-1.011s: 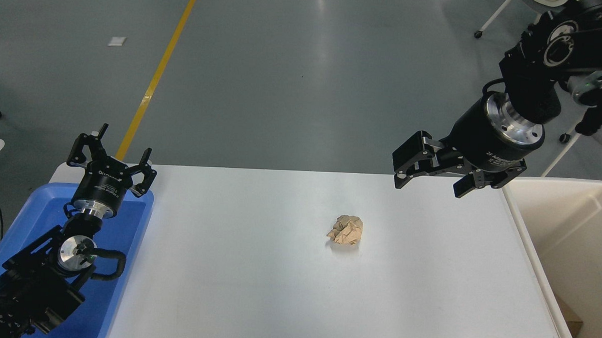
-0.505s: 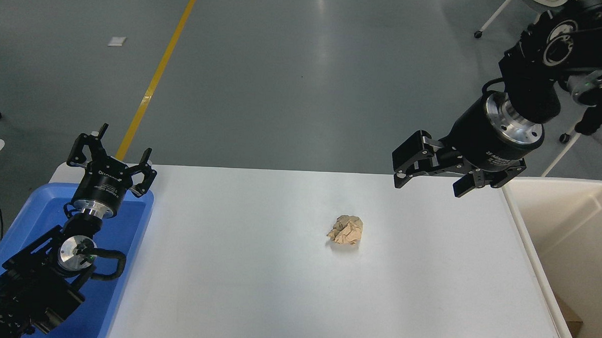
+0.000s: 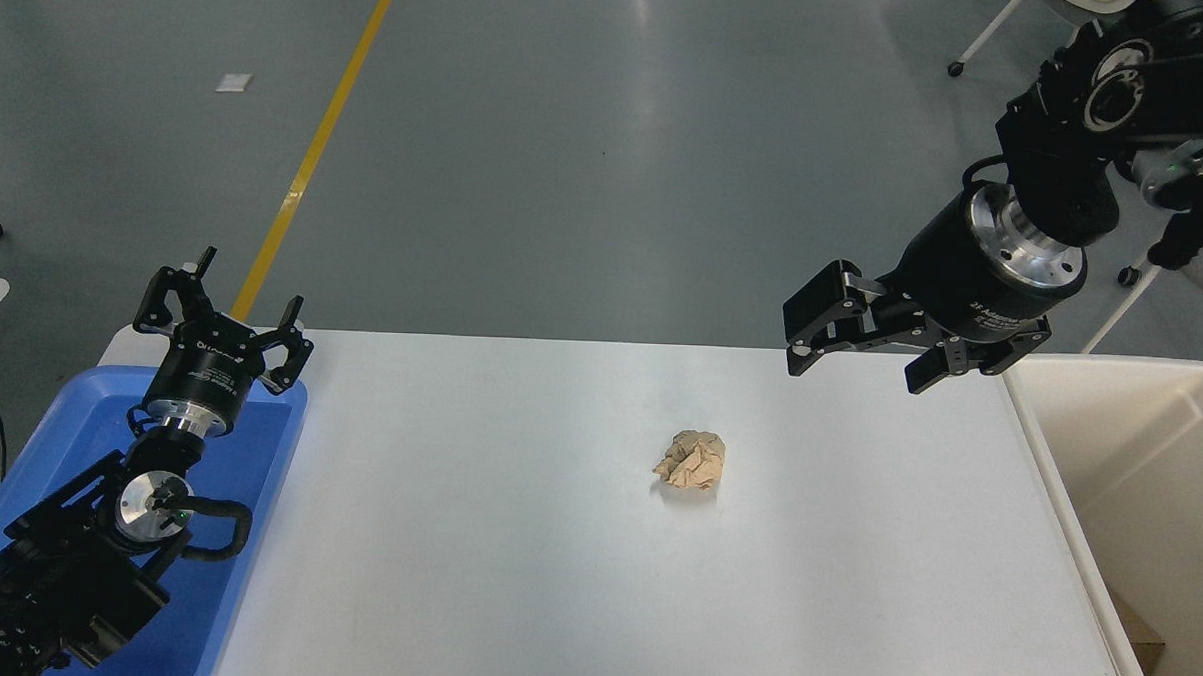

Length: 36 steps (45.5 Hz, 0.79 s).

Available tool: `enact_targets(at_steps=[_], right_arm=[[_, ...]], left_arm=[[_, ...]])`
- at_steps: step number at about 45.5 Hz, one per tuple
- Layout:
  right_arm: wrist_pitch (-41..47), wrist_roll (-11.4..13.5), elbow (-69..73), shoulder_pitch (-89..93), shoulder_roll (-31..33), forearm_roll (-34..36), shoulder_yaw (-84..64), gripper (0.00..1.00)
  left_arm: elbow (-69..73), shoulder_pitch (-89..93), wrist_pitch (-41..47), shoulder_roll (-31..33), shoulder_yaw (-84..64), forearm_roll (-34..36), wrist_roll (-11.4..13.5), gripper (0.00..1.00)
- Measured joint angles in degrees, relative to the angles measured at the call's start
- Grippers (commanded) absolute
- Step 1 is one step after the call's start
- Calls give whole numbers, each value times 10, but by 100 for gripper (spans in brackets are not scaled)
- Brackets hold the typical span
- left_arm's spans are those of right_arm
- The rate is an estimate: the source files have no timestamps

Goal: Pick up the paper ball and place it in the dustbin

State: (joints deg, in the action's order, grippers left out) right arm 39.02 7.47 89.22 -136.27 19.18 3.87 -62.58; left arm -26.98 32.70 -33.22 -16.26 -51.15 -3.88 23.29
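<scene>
The tan-brown paper ball lies on the white table, a little right of its middle. My right gripper is open and empty, held above the table's far right part, up and to the right of the ball and apart from it. The cream-white dustbin stands at the table's right edge, just right of that gripper. My left gripper is open and empty, parked over the blue tray at the lower left.
A shallow blue tray sits at the table's left end under the left arm. A brown scrap lies on the dustbin's bottom. Grey floor with a yellow line lies beyond the table.
The right arm has not moved. The paper ball and left arm have not moved.
</scene>
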Motion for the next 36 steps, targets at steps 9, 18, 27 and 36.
enact_targets(at_steps=[9,18,27,36], right_arm=[[0,0,0,0,0,0,0,100],[0,0,-1,0,0,0,0,100],[-2,0,-1,0,1,0,0,100],[-4,0,-2,2,-2,1,0,100]], left_arm=[[0,0,0,0,0,0,0,99],[0,0,0,0,0,0,0,99],[0,0,0,0,0,0,0,99],[0,0,0,0,0,0,0,99]])
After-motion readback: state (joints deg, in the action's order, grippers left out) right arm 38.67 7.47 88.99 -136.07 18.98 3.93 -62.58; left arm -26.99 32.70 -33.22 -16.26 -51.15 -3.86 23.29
